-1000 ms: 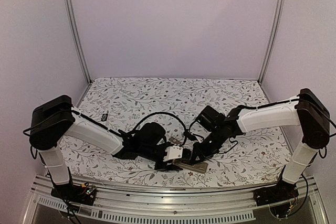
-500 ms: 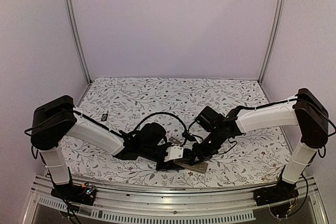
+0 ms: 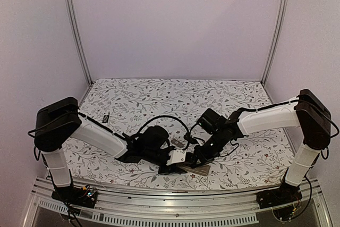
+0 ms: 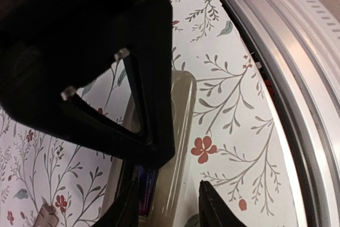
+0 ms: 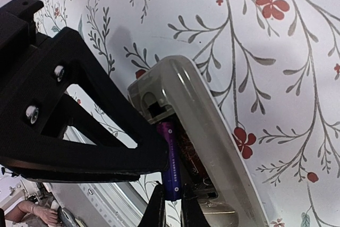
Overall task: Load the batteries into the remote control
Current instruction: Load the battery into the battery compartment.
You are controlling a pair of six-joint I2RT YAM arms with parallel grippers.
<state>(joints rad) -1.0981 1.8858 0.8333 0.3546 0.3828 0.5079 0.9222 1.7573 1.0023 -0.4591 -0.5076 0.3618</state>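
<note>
From above, we find the remote (image 3: 194, 169) at the near edge of the bench (image 3: 159, 99). Left wrist: the left gripper (image 4: 170, 211) stands part-open astride it. Right wrist: the right gripper (image 5: 172, 210), nearly closed, pinches a purple battery (image 5: 170, 152) in the bay (image 5: 154, 107). We judge this the seating step; next, press it flat.

blocked: left pincer (image 3: 169, 168), right pincer (image 3: 198, 162) pinching purple cylindrical battery (image 5: 170, 166) crowded beige plastic remote (image 3: 199, 170) | free: far floral-patterned desk (image 3: 175, 94) lay open

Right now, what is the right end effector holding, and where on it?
A purple battery, pinched at its near end by the right end effector, inside the open compartment of the remote control.
</note>
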